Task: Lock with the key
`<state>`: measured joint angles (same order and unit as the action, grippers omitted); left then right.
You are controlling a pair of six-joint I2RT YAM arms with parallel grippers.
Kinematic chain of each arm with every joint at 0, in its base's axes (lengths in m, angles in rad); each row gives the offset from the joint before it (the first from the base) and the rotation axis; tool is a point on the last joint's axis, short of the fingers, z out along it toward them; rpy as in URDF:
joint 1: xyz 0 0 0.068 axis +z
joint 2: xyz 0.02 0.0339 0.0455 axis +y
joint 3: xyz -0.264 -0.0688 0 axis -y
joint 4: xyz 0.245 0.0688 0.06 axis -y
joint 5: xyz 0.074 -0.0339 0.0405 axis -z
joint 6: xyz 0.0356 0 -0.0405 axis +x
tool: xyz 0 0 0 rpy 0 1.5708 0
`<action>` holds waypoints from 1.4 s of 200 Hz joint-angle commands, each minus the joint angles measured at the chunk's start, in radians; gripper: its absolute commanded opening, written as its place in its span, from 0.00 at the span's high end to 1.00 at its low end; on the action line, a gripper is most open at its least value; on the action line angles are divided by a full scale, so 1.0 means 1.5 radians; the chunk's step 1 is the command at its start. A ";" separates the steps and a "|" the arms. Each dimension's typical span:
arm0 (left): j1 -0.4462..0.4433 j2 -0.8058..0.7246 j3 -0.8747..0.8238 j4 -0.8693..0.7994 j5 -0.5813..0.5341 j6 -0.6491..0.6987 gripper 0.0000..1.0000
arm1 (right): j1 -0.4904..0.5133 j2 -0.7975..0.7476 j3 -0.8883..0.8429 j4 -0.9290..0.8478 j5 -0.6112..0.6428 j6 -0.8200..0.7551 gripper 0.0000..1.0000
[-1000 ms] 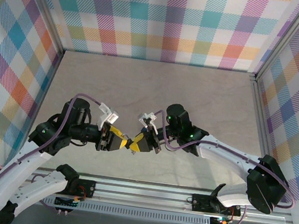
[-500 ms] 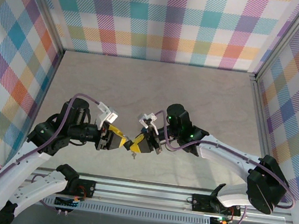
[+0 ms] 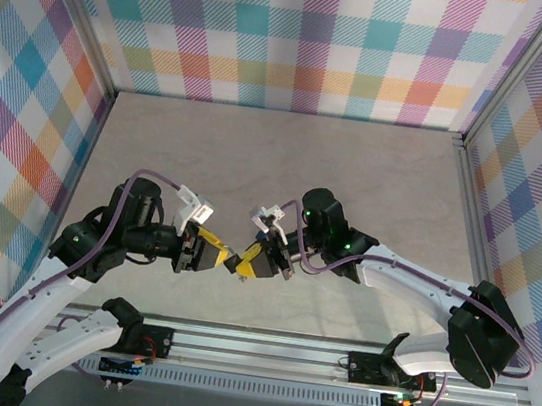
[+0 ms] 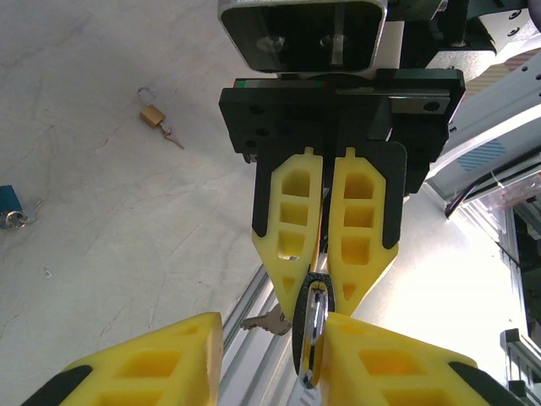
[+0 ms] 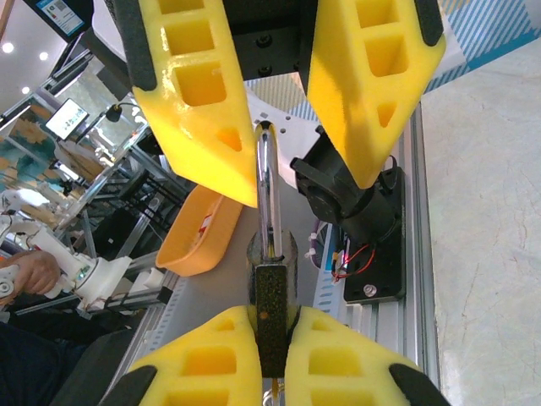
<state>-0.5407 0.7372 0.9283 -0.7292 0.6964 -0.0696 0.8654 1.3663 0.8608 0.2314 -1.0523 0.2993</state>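
In the top view, the left gripper and right gripper are set tip to tip above the desk, with the padlock between them.

In the left wrist view, the key is seen hanging beside the shackle.

In the right wrist view, the padlock body is clamped by the right gripper, and the shackle is flanked by the left gripper's parted jaws. The lock is judged to be mid-handover. A firm pinch on the shackle is called for next, and then the key is to be turned.

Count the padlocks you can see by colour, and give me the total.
Dark padlock, held up off the table: 1
Brass padlock, lying on the table: 1
Blue padlock, lying on the table, cut off by the picture's edge: 1
Total: 3
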 commanded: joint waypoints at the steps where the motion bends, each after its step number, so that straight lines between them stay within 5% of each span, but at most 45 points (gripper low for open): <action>1: -0.005 -0.009 0.023 0.000 0.004 0.008 0.67 | 0.001 0.000 0.013 0.018 -0.035 -0.005 1.00; 130: -0.005 -0.012 0.020 0.005 0.020 0.007 0.75 | 0.008 0.006 0.018 0.002 -0.036 -0.016 1.00; 242: -0.005 -0.018 0.013 0.002 0.040 0.006 1.00 | 0.008 0.004 0.019 -0.003 -0.021 -0.020 1.00; 280: -0.005 -0.028 -0.003 0.008 0.032 0.007 1.00 | 0.008 0.007 0.018 0.014 -0.036 -0.008 1.00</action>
<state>-0.5407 0.7155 0.9337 -0.7326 0.7319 -0.0624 0.8711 1.3674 0.8608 0.2127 -1.0615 0.2977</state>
